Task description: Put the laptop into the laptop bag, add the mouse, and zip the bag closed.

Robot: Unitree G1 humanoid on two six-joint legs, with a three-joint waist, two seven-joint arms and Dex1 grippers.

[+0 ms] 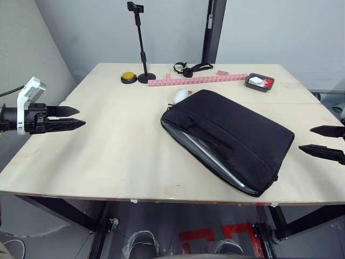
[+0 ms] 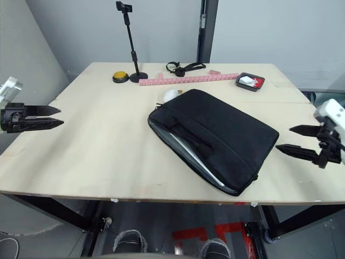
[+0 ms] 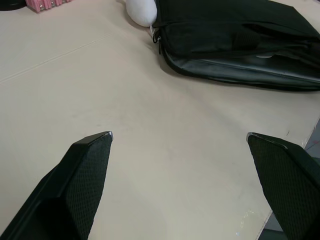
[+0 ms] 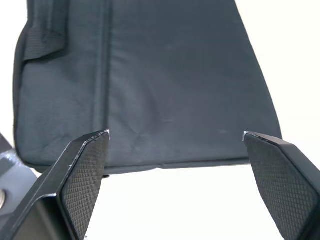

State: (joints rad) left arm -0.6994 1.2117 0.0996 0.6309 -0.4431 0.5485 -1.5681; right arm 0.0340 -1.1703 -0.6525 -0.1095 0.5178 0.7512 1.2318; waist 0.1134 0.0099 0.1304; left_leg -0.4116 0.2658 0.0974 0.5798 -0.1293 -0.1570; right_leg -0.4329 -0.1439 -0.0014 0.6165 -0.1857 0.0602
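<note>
The laptop bag (image 1: 229,137) lies flat and askew on the wooden table (image 1: 108,145), its long zipper side facing the table's near edge. That zipper stands open along the near side, and a strip of the silver-grey laptop (image 1: 200,150) shows inside the gap, so the laptop sits within the bag. The short black handles rest on top of the bag near the opening. A small white rounded object (image 1: 180,96) lies touching the bag's far-left corner, at the end of the open zipper; from these views it cannot be told whether it is the mouse. The left gripper (image 1: 75,118) hovers above the table well apart from the bag, on the bag's left, fingers spread wide and empty. The right gripper (image 2: 294,139) hovers just beside the bag's right end, fingers likewise spread wide and empty; the right wrist view shows the bag's closed short end between its fingers (image 4: 82,165), not touched. Beyond the bag, toward the table's far edge, stand a black phone stand (image 1: 141,46), a yellow button (image 1: 128,77), a pink ruler-like strip (image 1: 197,80), a black strap (image 1: 191,68) and a small dark tray (image 1: 259,82) with red and white contents.
</note>
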